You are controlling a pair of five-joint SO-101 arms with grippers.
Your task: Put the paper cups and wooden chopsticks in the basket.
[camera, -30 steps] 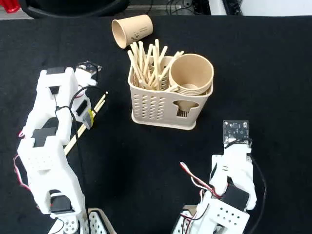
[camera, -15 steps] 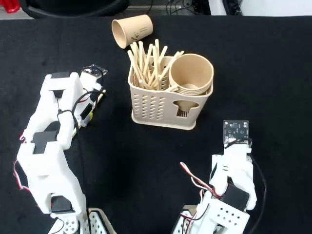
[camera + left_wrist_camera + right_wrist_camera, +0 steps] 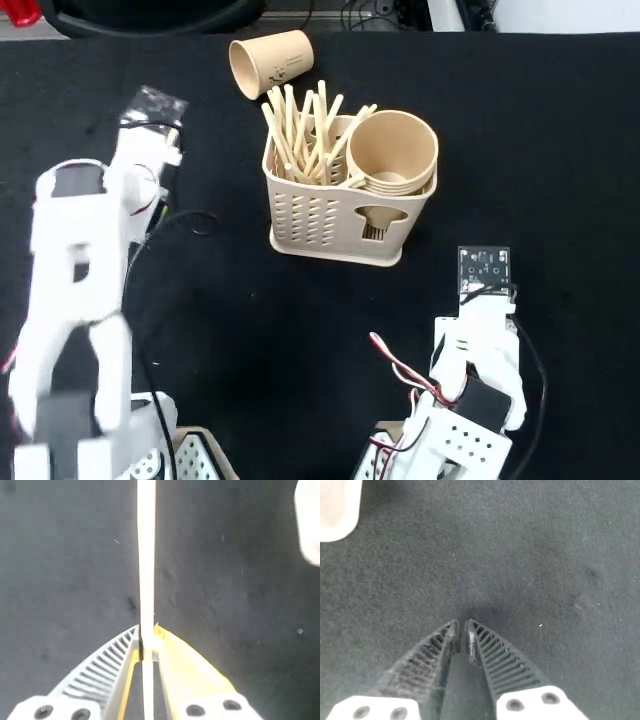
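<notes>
The beige basket (image 3: 335, 215) stands mid-table with several wooden chopsticks (image 3: 300, 130) in its left compartment and stacked paper cups (image 3: 392, 150) in its right one. Another paper cup (image 3: 270, 62) lies on its side behind the basket. In the left wrist view my left gripper (image 3: 146, 636) is shut on a wooden chopstick (image 3: 146, 555) that sticks straight out past the fingertips above the black cloth. The left arm (image 3: 80, 230) is raised left of the basket. My right gripper (image 3: 461, 628) is shut on nothing, low over the cloth, in front of the basket's right corner (image 3: 337, 510).
Black cloth (image 3: 560, 150) covers the whole table. The right arm (image 3: 480, 340) rests at the front right. Cables and dark gear (image 3: 150, 15) lie along the far edge.
The left arm has lifted off the table almost straight up, carrying the chopstick that lay on the cloth. The right arm has not moved.
</notes>
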